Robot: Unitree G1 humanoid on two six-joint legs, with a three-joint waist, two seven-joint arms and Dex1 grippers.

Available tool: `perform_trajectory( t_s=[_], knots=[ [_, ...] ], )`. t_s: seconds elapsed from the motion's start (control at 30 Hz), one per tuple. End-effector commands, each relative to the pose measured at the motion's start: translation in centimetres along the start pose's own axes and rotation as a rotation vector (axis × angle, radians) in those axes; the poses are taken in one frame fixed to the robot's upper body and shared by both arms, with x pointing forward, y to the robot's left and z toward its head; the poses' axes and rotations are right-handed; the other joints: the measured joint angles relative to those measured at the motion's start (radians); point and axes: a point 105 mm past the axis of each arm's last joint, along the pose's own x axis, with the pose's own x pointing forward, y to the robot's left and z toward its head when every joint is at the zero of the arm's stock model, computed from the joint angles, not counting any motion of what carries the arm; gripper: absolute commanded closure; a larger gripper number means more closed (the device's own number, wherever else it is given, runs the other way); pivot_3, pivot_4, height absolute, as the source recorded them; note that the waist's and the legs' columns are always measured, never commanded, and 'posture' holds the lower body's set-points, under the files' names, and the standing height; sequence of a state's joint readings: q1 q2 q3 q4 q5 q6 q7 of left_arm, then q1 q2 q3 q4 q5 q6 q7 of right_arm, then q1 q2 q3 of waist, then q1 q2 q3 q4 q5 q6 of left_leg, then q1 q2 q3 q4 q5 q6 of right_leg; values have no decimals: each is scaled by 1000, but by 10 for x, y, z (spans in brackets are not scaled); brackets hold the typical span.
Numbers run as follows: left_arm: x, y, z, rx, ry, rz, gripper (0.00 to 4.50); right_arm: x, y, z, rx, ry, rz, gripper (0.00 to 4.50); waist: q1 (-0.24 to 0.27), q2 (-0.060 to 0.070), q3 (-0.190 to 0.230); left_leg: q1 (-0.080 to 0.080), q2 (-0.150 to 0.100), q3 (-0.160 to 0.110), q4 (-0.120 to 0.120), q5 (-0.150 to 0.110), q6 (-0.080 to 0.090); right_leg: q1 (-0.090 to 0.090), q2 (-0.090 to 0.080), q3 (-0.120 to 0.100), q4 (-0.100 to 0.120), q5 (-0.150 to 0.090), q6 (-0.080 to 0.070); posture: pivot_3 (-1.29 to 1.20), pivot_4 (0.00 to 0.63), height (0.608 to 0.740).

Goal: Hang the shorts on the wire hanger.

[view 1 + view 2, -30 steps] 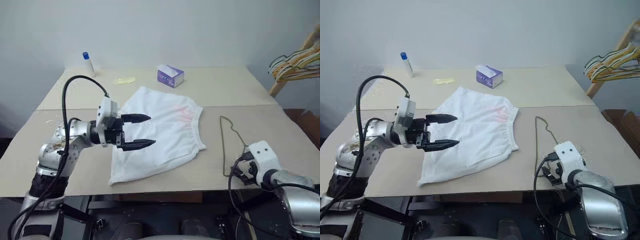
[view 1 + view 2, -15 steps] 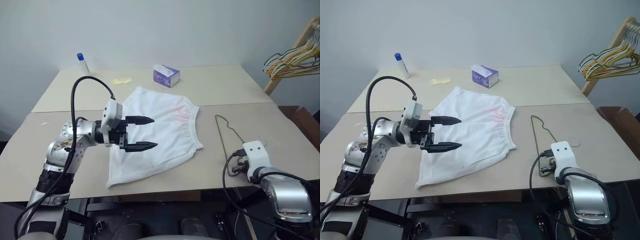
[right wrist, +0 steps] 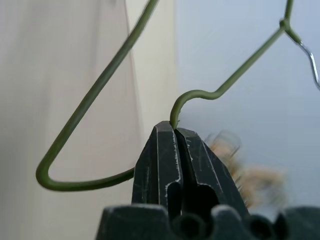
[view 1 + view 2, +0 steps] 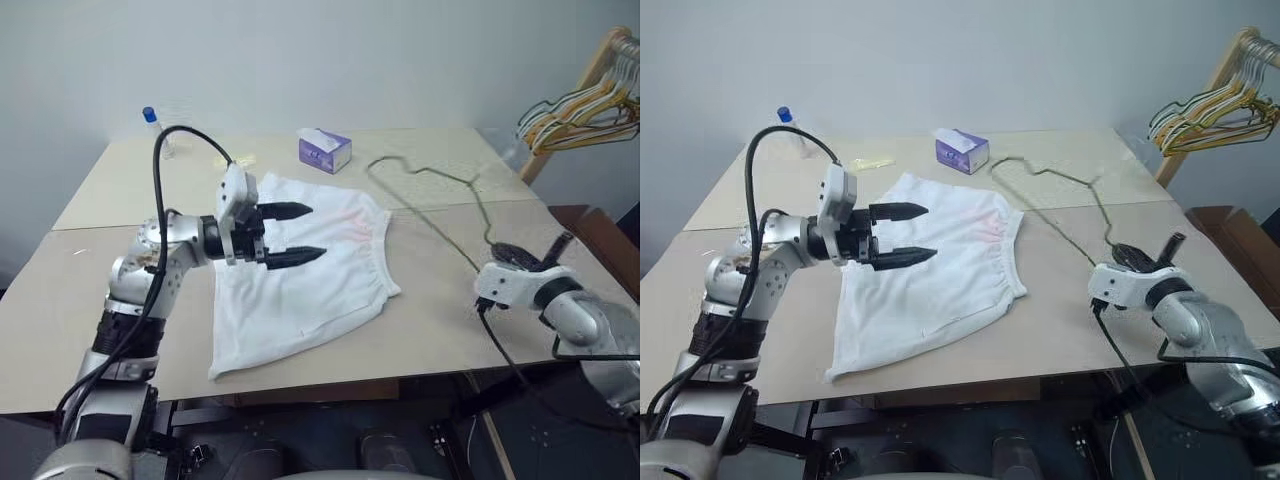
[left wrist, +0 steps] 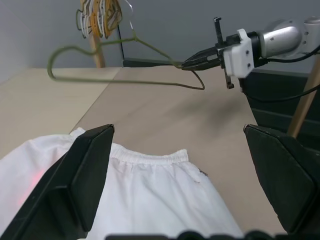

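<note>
The wire hanger (image 4: 440, 205) is pinched in the right claw (image 3: 175, 131), whose two black fingers are pressed tight together on the thin wire. The hanger is lifted off the table (image 4: 480, 330) and is stretched out from the claw toward the far side, with its bent end over the table near the purple tissue box (image 4: 324, 151). The left claw (image 4: 292, 233) is held level above the shorts (image 4: 300, 280), and its two fingers are spread wide with nothing between them. The shorts are laid flat on the table right under that claw, with the gathered waist on the side toward the right claw and a faint pink mark near it. The right claw is kept well apart from the shorts, off to their side. A bunch of yellow and green hangers (image 4: 585, 105) is hung on a wooden rack beyond the right claw. A small bottle with a blue cap (image 4: 150, 122) is stood at the far corner, past the left claw.
</note>
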State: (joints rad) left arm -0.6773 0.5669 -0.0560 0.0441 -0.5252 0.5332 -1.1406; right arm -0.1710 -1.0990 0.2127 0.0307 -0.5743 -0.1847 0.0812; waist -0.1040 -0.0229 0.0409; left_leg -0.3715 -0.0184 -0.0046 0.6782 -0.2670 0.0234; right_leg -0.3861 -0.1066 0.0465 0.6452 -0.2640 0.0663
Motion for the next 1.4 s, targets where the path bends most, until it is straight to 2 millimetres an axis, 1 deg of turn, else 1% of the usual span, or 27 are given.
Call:
perform_trajectory(
  t_s=[0.03,0.1,0.17,0.2,0.3,0.43,0.53,0.67,0.77,0.83,0.9,1.07,1.23,1.27,1.4],
  knots=[
    [-2,6,10,-30,29,-14,0,6,-17,9,-218,-162,-96,4453,-2,0,0,0,0,0,0,0,0,0,0,0,0,0,0,-115,0,740],
    [-1,5,8,-47,71,-44,0,10,-23,14,-310,-236,-134,4453,-8,0,0,0,0,1,0,0,0,0,0,1,0,0,0,-116,0,740],
    [2,9,7,-89,94,-55,0,13,-28,25,-384,-323,-173,4453,-13,0,0,0,0,1,0,0,0,-1,0,1,-1,0,0,-116,0,740],
    [4,10,6,-107,104,-65,0,14,-29,29,-399,-355,-178,4453,-15,0,0,0,0,1,0,0,0,0,0,1,0,0,0,-116,0,740],
    [12,11,-5,-122,194,-127,0,17,-34,45,-433,-444,-199,4453,-19,0,0,0,-1,1,0,0,0,0,0,2,-1,0,1,-121,0,740],
    [21,18,-21,-121,293,-132,0,21,-41,56,-441,-485,-230,4453,-24,0,0,0,-1,1,0,0,0,0,0,3,-1,1,1,-132,0,740],
    [21,15,-29,-133,339,-176,0,21,-46,57,-449,-474,-242,4453,-28,0,0,0,-1,1,0,0,0,0,0,3,-1,1,1,-149,0,740],
    [17,0,-43,-92,395,-265,0,23,-56,48,-458,-411,-271,4453,-45,0,0,-1,-1,1,1,0,0,0,0,3,-1,1,1,-153,0,740],
    [18,0,-51,-76,408,-246,0,23,-60,46,-447,-383,-290,4453,-51,0,0,-1,-1,1,1,0,1,0,-1,4,0,1,1,-165,0,740],
    [21,3,-55,-71,411,-212,414,23,-61,46,-440,-371,-297,4500,-53,0,0,0,0,2,1,0,1,0,-1,4,0,1,1,-165,0,740],
    [23,6,-57,-66,402,-185,926,22,-62,47,-430,-366,-300,4500,-54,0,0,0,0,2,1,0,1,0,-1,4,1,1,1,-164,0,740],
    [26,14,-54,-91,354,-117,2586,20,-64,47,-409,-351,-313,4500,-55,0,0,0,-1,2,1,0,1,0,-1,5,0,1,2,-161,0,740],
    [23,13,-54,-90,349,-116,4227,18,-63,46,-395,-347,-311,4500,-56,0,0,0,-1,2,2,0,1,0,-1,5,1,1,2,-158,0,740],
    [23,13,-54,-89,348,-116,4456,18,-63,47,-394,-351,-310,4500,-56,0,0,0,-1,2,2,0,1,0,-1,5,1,1,2,-157,0,740],
    [23,12,-54,-61,338,-118,4456,17,-65,50,-381,-369,-321,4500,-57,0,0,0,-1,2,2,0,1,0,-1,6,1,1,2,-157,0,740]
  ],
)
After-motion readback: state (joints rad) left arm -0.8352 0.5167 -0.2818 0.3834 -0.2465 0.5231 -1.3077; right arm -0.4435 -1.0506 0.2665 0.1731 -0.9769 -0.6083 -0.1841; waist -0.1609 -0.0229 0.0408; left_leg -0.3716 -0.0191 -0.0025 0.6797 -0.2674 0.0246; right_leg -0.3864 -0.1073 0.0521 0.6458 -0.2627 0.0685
